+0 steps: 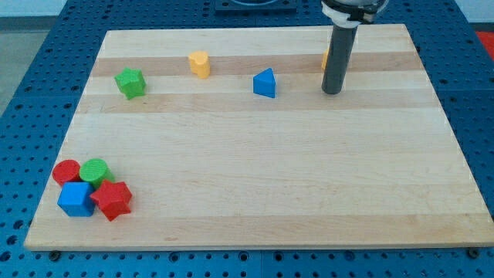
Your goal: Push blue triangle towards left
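Note:
The blue triangle point(265, 83) lies on the wooden board point(255, 170) near the view's top, a little right of the middle. My tip point(332, 91) rests on the board to the right of the blue triangle, well apart from it. An orange block point(326, 58) is mostly hidden behind the rod.
A yellow block point(200, 64) and a green star point(130, 83) lie left of the blue triangle along the view's top. At the bottom left a red cylinder point(66, 171), a green cylinder point(96, 171), a blue cube point(76, 198) and a red star point(113, 199) cluster together.

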`<action>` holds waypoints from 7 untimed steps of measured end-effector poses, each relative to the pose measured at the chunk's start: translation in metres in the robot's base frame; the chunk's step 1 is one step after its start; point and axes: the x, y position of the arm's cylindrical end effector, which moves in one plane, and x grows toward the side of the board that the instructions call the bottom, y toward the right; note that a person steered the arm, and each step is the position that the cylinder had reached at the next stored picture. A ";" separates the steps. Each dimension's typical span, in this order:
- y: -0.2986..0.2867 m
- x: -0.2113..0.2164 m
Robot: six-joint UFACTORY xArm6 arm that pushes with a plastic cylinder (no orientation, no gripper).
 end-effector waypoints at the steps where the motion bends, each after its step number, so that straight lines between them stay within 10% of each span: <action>1: -0.001 -0.012; 7: -0.090 -0.020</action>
